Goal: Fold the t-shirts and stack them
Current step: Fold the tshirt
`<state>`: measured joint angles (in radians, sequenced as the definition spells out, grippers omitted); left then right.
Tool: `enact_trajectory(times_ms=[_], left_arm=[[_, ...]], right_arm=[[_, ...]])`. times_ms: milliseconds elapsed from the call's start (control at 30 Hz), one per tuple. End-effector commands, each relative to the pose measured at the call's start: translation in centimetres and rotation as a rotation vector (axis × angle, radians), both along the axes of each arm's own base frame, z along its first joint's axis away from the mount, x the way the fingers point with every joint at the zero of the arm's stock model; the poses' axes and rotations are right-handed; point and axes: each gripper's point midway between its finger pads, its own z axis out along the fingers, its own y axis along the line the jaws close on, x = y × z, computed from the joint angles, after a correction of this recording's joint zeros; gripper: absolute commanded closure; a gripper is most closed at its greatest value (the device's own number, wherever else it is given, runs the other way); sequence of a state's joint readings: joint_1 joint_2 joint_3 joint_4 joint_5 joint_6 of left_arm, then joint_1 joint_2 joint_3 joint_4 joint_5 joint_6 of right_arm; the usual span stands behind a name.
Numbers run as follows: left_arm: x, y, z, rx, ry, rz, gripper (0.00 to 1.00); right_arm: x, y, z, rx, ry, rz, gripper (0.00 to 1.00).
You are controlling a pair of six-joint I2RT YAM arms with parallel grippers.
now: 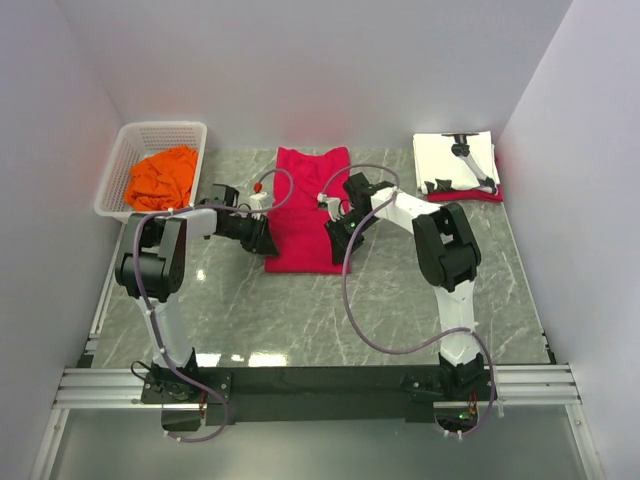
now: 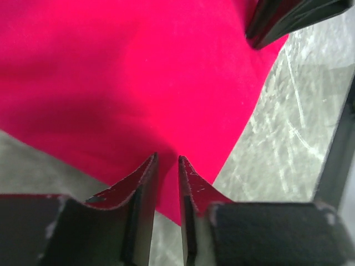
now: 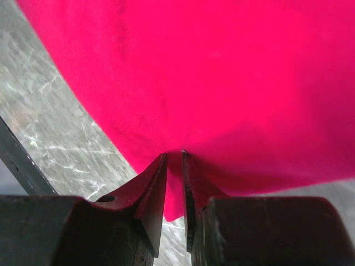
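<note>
Nearest me, the grey marbled table [image 1: 300, 320] is hard and glossy, veined in white. A little further out, both grippers sit low at the near half of the crimson t-shirt [image 1: 305, 205], one at each side edge. The left gripper [image 2: 166, 162] has its fingers drawn in to a narrow slit with red cloth and table showing beyond it, so I judge it not yet pinched on the shirt's edge. The right gripper [image 3: 174, 155] is plainly clamped on the shirt, the fabric puckering into its tips. The shirt is a soft, matte knit lying as a long narrow panel running away from me, sleeves apparently tucked in and neckline at the far end. I'd say I'm mid-fold: the lengthwise folds look done and the crosswise one is left. Farther back on the left, the orange t-shirt [image 1: 162, 178] lies crumpled in the white lattice basket [image 1: 112, 170], not yet folded. At the far right the white t-shirt [image 1: 435, 160] with its black print lies folded square. A strip of red cloth [image 1: 470, 197] shows beneath it, which I can't identify.
</note>
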<state>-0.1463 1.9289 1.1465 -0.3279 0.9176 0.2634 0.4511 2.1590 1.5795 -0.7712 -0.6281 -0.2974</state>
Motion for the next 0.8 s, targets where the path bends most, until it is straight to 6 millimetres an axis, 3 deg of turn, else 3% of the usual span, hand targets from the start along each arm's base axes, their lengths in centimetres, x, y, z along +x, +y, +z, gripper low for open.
enact_trajectory(times_ms=[0, 167, 333, 367, 467, 533, 567, 600, 633, 700, 733, 767], left_arm=[[-1.2, -1.0, -1.0, -0.014, 0.139, 0.053, 0.75], [-4.5, -1.1, -2.7, 0.001, 0.275, 0.085, 0.78], [-5.3, -1.3, 0.5, -0.032, 0.194, 0.036, 0.78], [-5.4, -1.2, 1.1, -0.03, 0.167, 0.019, 0.77], [-5.8, -0.3, 4.7, -0.012, -0.05, -0.083, 0.71], [-6.4, 0.6, 5.1, 0.036, -0.223, -0.171, 0.61], [-6.6, 1.1, 5.2, 0.069, -0.297, -0.196, 0.59], [-6.5, 1.5, 6.6, 0.094, -0.459, -0.256, 0.55], [-7.5, 1.8, 5.7, 0.115, -0.5, -0.291, 0.54], [-7.4, 1.9, 6.2, 0.185, -0.694, -0.363, 0.51], [-8.3, 2.0, 4.9, 0.208, -0.715, -0.39, 0.51], [-7.8, 1.8, 5.6, 0.227, -0.812, -0.401, 0.51]], right_arm=[[-1.0, -1.1, -1.1, -0.035, 0.062, -0.051, 0.76], [-3.3, -2.0, -1.7, -0.044, 0.106, -0.047, 0.77], [-5.9, -3.1, -0.9, -0.064, 0.082, 0.022, 0.76], [-6.2, -3.3, 0.2, -0.062, 0.054, 0.04, 0.74], [-6.0, -4.2, 3.3, -0.044, -0.092, 0.097, 0.67], [-6.1, -5.3, 4.0, -0.059, -0.201, 0.139, 0.59], [-5.1, -5.8, 5.5, -0.079, -0.333, 0.146, 0.56], [-5.6, -6.5, 5.0, -0.103, -0.366, 0.17, 0.54], [-5.4, -6.7, 6.0, -0.11, -0.453, 0.21, 0.52], [-5.5, -7.0, 5.2, -0.18, -0.556, 0.294, 0.52], [-5.5, -7.1, 5.5, -0.198, -0.611, 0.316, 0.52], [-4.7, -7.0, 5.6, -0.229, -0.683, 0.323, 0.52]])
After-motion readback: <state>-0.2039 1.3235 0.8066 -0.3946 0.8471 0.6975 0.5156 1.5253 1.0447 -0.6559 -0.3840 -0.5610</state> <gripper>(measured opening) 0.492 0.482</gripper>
